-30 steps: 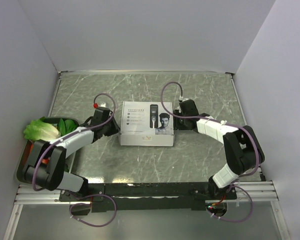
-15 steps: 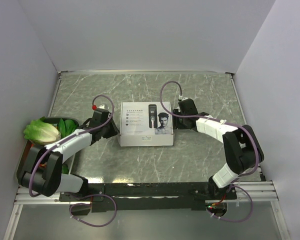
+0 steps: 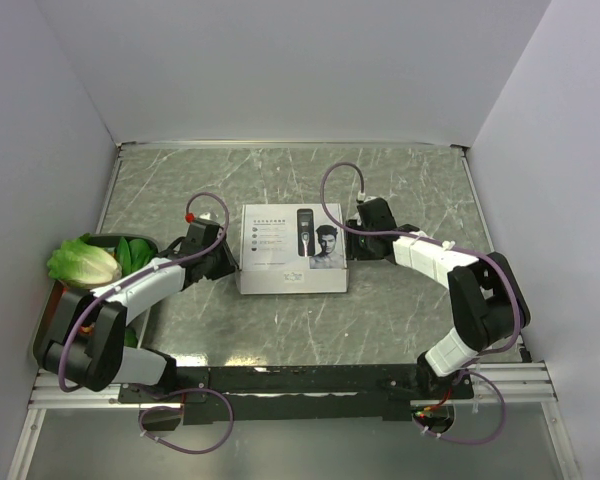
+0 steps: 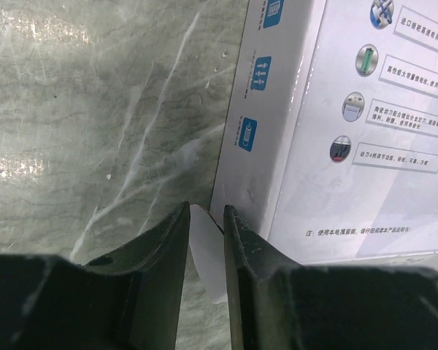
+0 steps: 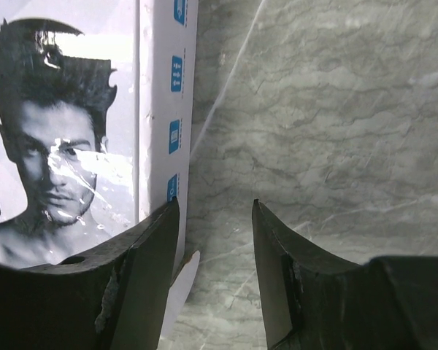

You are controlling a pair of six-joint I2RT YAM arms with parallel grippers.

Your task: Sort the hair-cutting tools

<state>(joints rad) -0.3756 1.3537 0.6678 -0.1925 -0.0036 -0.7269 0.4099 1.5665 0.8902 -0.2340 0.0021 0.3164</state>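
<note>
The hair-cutting tools are hidden; only a printed clipper shows on the lid of the closed white box (image 3: 292, 250) lying mid-table. My left gripper (image 3: 228, 264) is low at the box's left end. In the left wrist view its fingers stand narrowly apart (image 4: 206, 208), with a white flap (image 4: 208, 255) of the box (image 4: 350, 109) showing in the gap. My right gripper (image 3: 352, 245) is at the box's right end. There it is open (image 5: 215, 203), its left finger against the box's side (image 5: 160, 95) above another flap (image 5: 181, 281), with bare table between the fingers.
A lettuce head (image 3: 83, 260) and other greens fill a tray (image 3: 42, 325) at the table's left edge, beside the left arm. White walls close in the table on three sides. Purple cables loop over both wrists.
My left gripper has shifted slightly toward the box's near-left corner, and the box's left end has crept a little to the left. The right gripper has stayed in place.
</note>
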